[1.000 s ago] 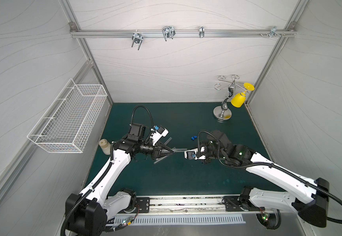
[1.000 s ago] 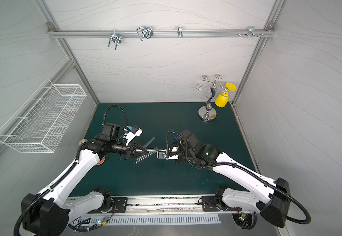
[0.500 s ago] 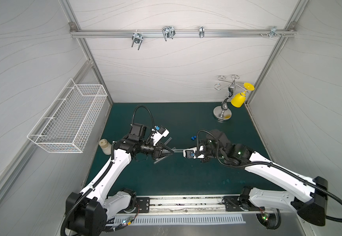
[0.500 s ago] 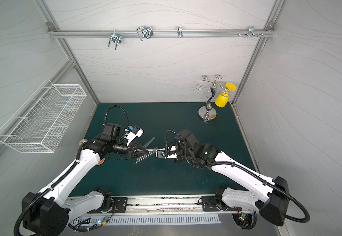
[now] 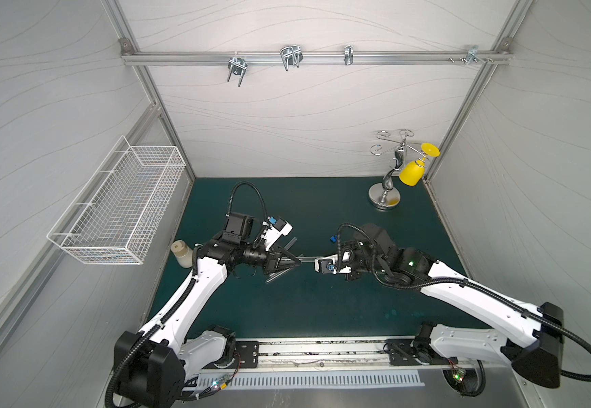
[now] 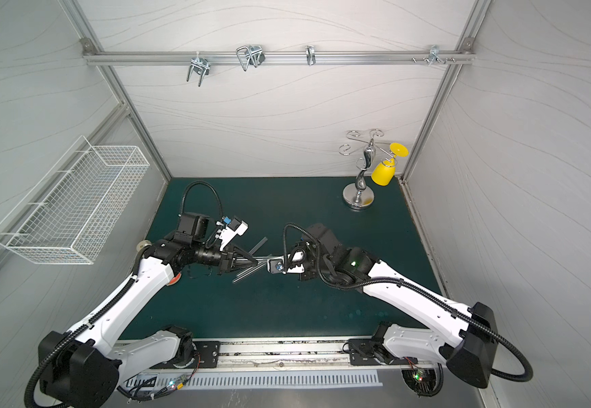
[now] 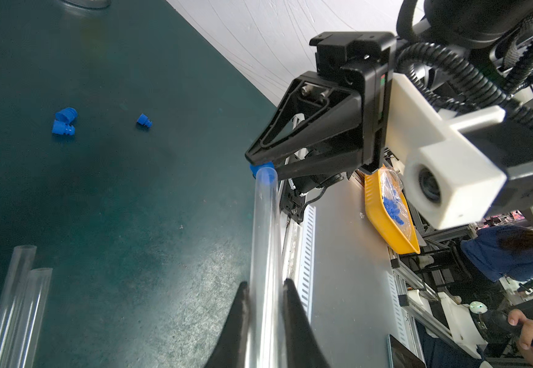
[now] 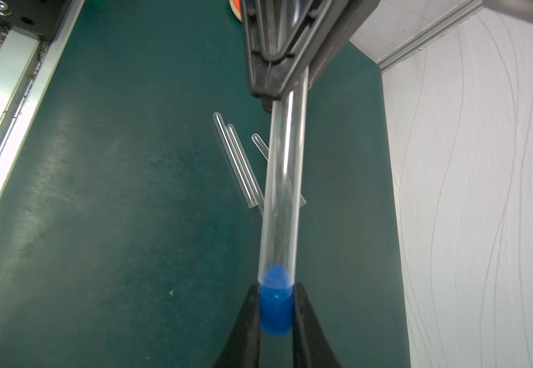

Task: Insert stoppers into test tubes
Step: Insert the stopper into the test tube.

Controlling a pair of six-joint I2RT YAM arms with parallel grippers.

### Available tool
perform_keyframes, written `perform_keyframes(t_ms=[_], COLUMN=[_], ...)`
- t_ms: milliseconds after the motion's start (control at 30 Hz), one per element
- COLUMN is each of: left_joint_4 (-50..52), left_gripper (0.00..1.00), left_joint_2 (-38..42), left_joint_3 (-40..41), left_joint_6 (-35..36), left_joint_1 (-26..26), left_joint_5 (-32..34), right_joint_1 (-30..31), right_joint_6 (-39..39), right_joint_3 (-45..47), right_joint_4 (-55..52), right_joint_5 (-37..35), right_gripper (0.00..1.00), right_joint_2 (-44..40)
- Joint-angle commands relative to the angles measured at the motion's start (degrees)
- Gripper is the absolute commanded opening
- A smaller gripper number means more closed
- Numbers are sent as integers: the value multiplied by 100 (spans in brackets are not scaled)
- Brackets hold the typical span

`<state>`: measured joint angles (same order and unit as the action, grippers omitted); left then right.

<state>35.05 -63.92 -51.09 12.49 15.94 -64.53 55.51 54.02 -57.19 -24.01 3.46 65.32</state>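
Observation:
My left gripper (image 7: pixel 266 286) is shut on a clear test tube (image 7: pixel 264 229), held level above the green mat (image 5: pixel 287 311) in both top views (image 6: pixel 262 260). My right gripper (image 8: pixel 276 293) is shut on a blue stopper (image 8: pixel 276 309). The stopper's narrow end sits inside the tube's (image 8: pixel 282 191) open mouth. Three more test tubes lie on the mat under the left gripper (image 5: pixel 299 262): a pair (image 8: pixel 236 159) side by side and one (image 8: pixel 259 145) partly hidden behind the held tube. Three loose stoppers (image 7: pixel 64 121) (image 7: pixel 144 120) lie on the mat behind the right gripper.
A cream-capped bottle (image 5: pixel 181 251) stands at the mat's left edge by the left arm. A chrome stand (image 5: pixel 385 197) with a yellow cup (image 5: pixel 410 173) occupies the back right corner. A white wire basket (image 5: pixel 117 208) hangs on the left wall. A metal rail (image 5: pixel 322 353) runs along the front.
The right gripper has crept left toward the left gripper, bringing the stopper into the tube's mouth. The left arm has stayed still.

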Motion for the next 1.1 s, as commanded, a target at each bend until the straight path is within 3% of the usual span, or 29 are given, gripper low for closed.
perform_keyframes(t_ms=[0,667,1067], left_joint_4=[-265,-613,-666], left_gripper=[2,0,0], left_joint_2=[-52,-46,-7], left_joint_3=[-160,-25,19], left_joint_6=[4,-375,-428], left_joint_1=[58,137,159], left_joint_5=[-51,-127,-121], right_joint_1=[98,474,584], right_joint_6=[82,83,-304], right_joint_3=[-204,-396,-501], right_joint_4=[136,326,546], right_joint_5=[110,-272,-365], right_gripper=[18,17,17], right_joint_2=[71,316,403])
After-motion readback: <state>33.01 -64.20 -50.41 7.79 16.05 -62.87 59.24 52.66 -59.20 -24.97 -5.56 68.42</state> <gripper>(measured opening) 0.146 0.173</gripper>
